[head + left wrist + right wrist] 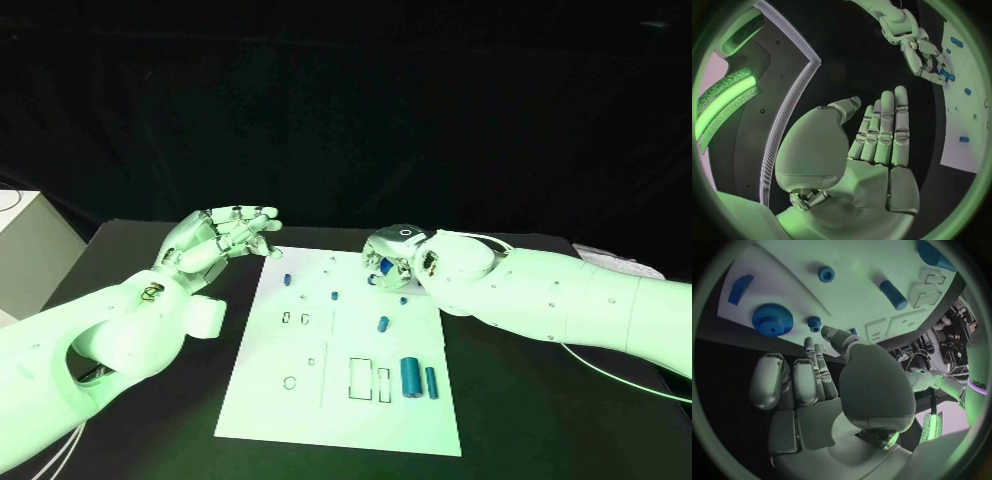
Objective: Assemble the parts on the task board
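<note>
The white task board (310,400) lies in the middle of the black table. Several blue parts sit on it: a thick cylinder (411,375) beside a thin one (431,382), and small pieces (384,323), (335,296), (289,278). My right hand (392,258) hovers over the board's far right part. Its fingers (814,365) are partly bent with nothing between them. Just beyond them lie a blue gear (772,320) and a smaller gear (814,321). My left hand (224,235) is raised off the board's far left corner, its fingers (882,130) straight and its palm bare.
Empty rectangular recesses (361,378) mark the board's near half. A white box (29,250) stands at the table's left edge and a pale object (613,262) at the right. Bare black table surrounds the board.
</note>
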